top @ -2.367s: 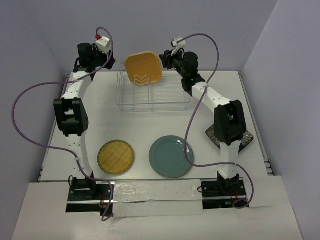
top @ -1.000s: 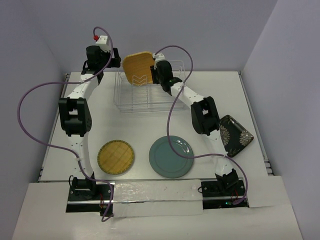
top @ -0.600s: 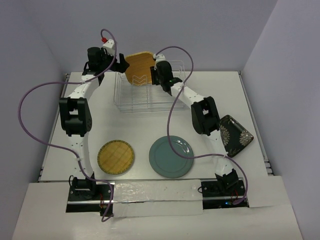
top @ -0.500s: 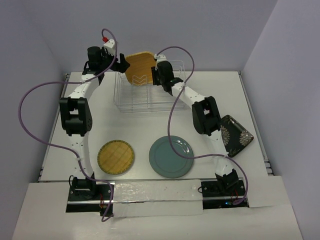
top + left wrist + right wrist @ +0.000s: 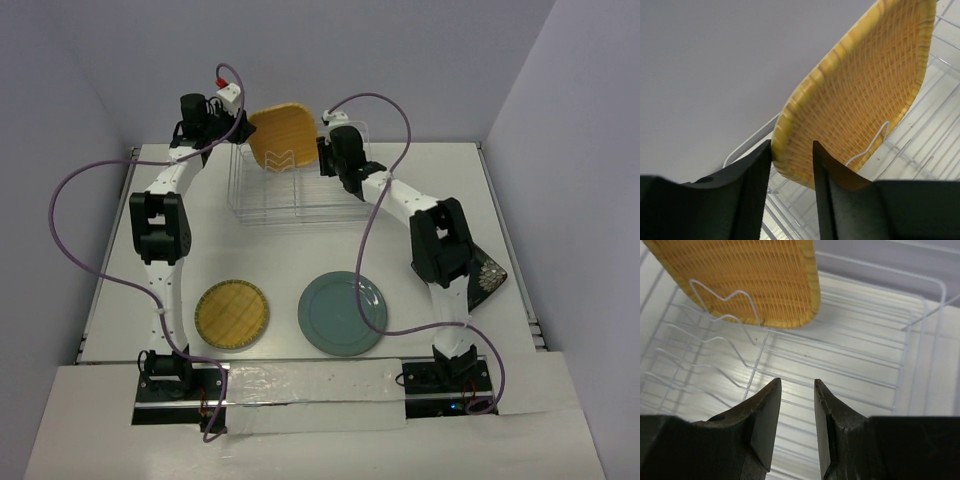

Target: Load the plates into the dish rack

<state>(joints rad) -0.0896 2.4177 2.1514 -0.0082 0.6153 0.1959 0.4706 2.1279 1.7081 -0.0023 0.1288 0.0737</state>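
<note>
The orange-tan plate point(image 5: 284, 135) stands on edge among the dividers at the back of the dish rack point(image 5: 300, 200). My left gripper point(image 5: 240, 125) is at its left edge; in the left wrist view the jaws point(image 5: 792, 142) are closing on the woven rim of the plate point(image 5: 865, 90). My right gripper point(image 5: 322, 148) is just right of the plate, jaws point(image 5: 798, 380) slightly apart and empty over the rack wires point(image 5: 865, 365), with the plate point(image 5: 750, 275) ahead. The yellow grid plate point(image 5: 232, 313) and teal plate point(image 5: 343, 312) lie flat near the front. The dark floral plate point(image 5: 490, 278) is mostly hidden behind my right arm.
The rack's wavy dividers point(image 5: 715, 335) run in front of the standing plate. A purple wall point(image 5: 400, 50) rises right behind the rack. Cables loop from both arms over the table point(image 5: 80, 200).
My right gripper has let go of the orange-tan plate and drawn back to its right. My left gripper has come in to the plate's left edge and is closing on the rim.
</note>
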